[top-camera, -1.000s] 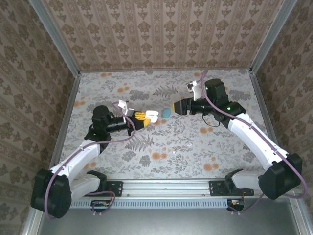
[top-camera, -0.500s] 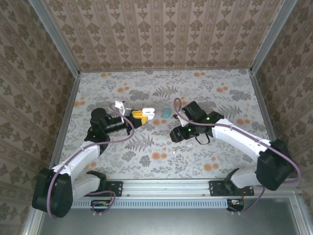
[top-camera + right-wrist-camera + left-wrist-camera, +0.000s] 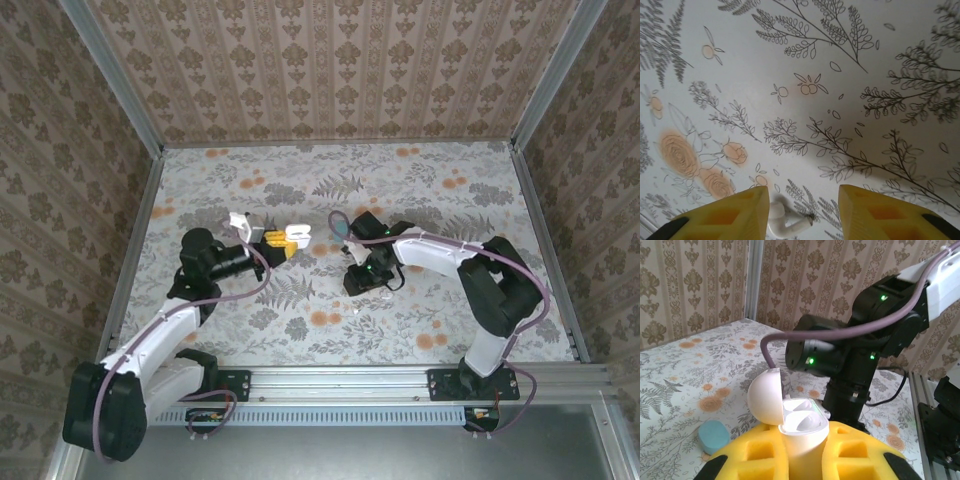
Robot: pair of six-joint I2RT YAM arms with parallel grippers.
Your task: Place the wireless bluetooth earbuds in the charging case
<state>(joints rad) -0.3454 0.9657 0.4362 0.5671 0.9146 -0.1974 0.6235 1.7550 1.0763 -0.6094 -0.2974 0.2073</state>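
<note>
Grey floral tabletop point(image 3: 300, 330), brown damask walls point(image 3: 330, 70) around

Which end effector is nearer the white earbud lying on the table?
Right. The right end effector is open, straddling the white earbud; the left end effector is apart, shut on the open charging case.

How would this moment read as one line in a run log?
left fingers: shut on open case | right fingers: open, straddling earbud on table | earbud: not yet in case

The left end effector point(image 3: 283, 241) grips a charging case point(image 3: 298, 236).
</note>
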